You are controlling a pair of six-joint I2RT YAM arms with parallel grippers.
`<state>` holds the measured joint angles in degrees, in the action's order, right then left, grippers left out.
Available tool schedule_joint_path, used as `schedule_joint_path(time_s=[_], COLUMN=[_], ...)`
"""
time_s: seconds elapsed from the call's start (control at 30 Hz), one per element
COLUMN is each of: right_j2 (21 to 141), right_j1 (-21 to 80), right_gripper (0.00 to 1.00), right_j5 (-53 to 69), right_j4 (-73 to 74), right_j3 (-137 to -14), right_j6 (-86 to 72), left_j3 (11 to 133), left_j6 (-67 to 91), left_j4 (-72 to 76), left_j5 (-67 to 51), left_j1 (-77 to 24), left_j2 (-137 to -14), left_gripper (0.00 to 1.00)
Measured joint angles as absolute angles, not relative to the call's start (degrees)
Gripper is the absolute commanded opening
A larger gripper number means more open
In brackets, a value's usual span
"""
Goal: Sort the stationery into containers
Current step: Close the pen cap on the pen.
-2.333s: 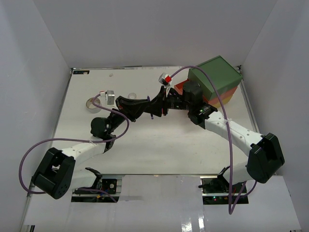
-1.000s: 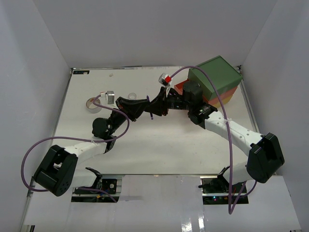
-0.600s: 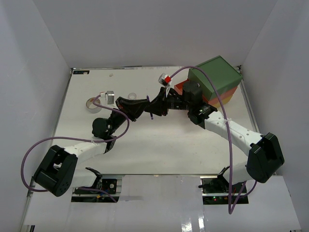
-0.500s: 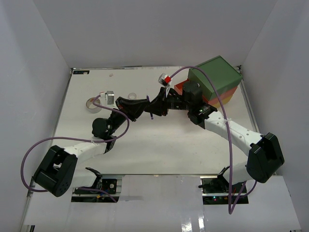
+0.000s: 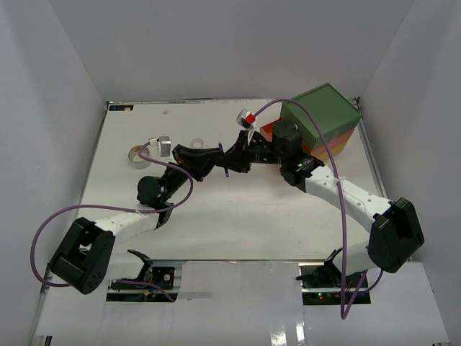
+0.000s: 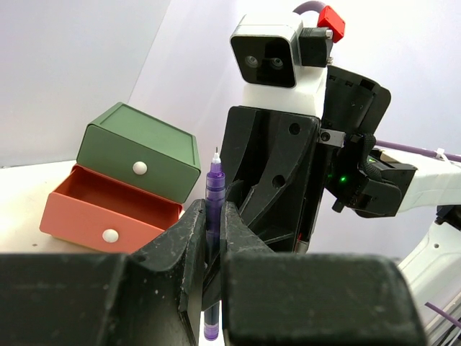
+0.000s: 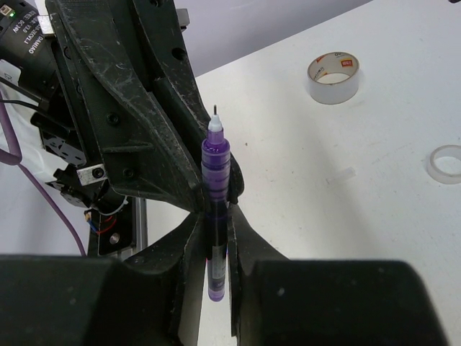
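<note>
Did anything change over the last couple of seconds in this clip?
The left arm's rear links edged slightly inward early on; the right gripper closed on the pen. Left gripper and right gripper meet mid-table, both shut on the purple pen. Tape rolls and drawer chest stayed put.

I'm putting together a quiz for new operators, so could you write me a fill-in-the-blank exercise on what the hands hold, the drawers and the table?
1. The left hand and the right hand both grip one thin ___ pen.
2. On the small three-drawer chest, the orange-red middle drawer stands ___.
3. The beige roll and the smaller clear roll on the white table are rolls of ___.
Missing words: purple; open; tape.
</note>
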<state>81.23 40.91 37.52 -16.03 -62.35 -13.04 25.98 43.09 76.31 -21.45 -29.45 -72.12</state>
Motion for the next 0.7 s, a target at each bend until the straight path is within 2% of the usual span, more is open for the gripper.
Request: schedule_joint_path(time_s=[0.7], right_j2=[81.2], right_j1=[41.2], right_gripper=[0.25], right_j5=[39.6], right_j4=[-16.0], right_j3=[-59.7], right_j6=[-12.9], left_j3=[26.8], left_j6=[41.3], left_j4=[75.9], left_j5=[-21.4], left_j1=[-29.5], left_j2=[-71.2], left_gripper=[0.0])
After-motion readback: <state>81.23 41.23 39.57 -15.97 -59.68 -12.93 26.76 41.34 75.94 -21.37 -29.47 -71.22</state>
